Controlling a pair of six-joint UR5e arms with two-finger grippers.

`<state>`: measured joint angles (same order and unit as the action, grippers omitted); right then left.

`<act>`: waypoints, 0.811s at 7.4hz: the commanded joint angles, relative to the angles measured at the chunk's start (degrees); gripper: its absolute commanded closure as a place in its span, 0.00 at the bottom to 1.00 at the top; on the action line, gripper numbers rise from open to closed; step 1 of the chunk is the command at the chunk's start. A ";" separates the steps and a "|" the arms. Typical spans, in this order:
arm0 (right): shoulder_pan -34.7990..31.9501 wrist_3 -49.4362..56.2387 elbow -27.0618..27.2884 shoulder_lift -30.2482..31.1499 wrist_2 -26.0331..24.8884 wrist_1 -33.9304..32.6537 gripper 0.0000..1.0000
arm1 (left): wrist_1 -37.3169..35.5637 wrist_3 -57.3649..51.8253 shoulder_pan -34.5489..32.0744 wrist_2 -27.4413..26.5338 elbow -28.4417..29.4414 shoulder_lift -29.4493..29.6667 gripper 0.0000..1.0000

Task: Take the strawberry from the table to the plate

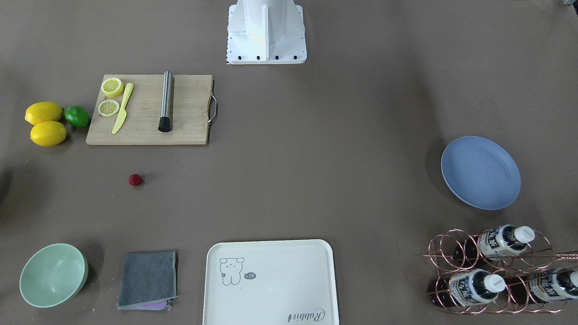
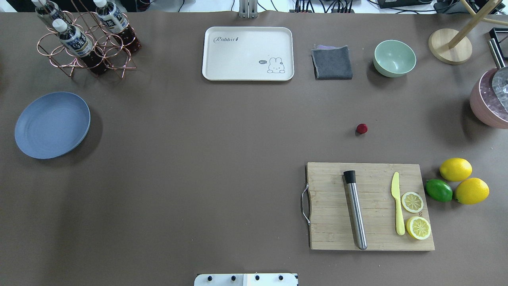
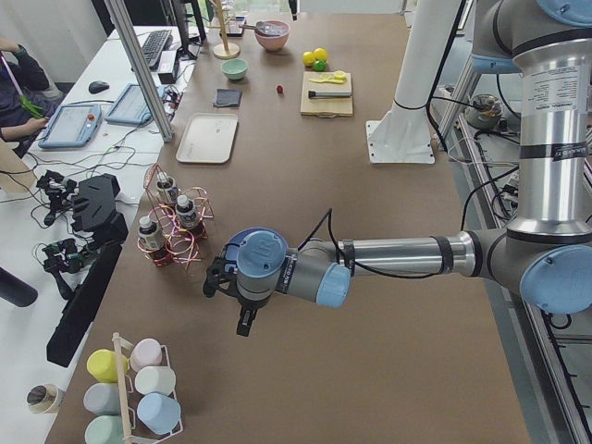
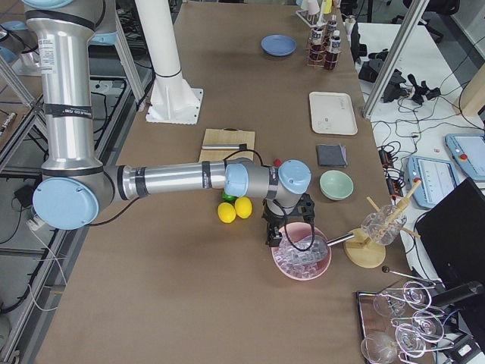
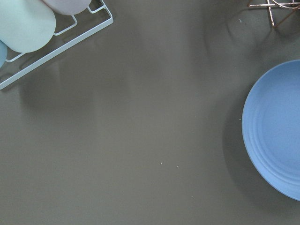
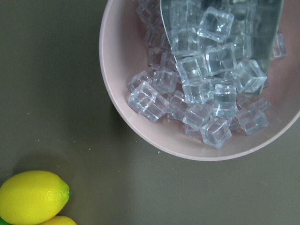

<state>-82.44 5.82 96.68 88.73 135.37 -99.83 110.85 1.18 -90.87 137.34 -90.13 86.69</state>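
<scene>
While the strawberry (image 2: 361, 128) is lying bare on the table (image 2: 222, 135), nothing of the task is showing as done: the pick, the carry and the drop are all waiting. Strawberry is sitting on the robot's right half, between the board (image 2: 371, 206) and the cloth (image 2: 332, 62), touching neither. Plate (image 2: 51, 125) is sitting empty on the left half, well apart from it. Right gripper (image 4: 273, 236) is hanging over the ice bowl (image 4: 301, 254), near the lemons (image 4: 235, 210) and not over the strawberry. Left gripper (image 3: 242, 319) is hovering at the plate's end of the table. Both are showing only in side views, with their fingers apart. Strawberry is reading as nearly round from above. No long axis is standing out, and it is too small to tell which way its tip is pointing. Judging from that, no one approach angle is looking better than another.
</scene>
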 commanded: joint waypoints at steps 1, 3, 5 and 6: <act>0.00 0.16 3.41 -0.75 2.36 5.56 0.00 | 0.86 0.05 2.44 -0.15 1.62 4.26 0.02; 3.40 -12.04 7.88 -2.40 -0.37 12.10 0.00 | 1.73 5.89 5.52 -0.41 2.85 4.63 0.02; 12.44 -27.72 12.11 -4.43 -6.66 14.03 0.00 | 11.52 17.82 12.53 -0.58 8.01 6.55 0.02; 15.61 -34.49 12.39 -5.22 -7.48 18.14 0.00 | 16.80 21.37 15.43 -0.59 13.61 9.70 0.02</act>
<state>-71.30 -19.72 107.92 84.65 130.04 -85.52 121.15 16.70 -79.30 136.81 -82.21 93.41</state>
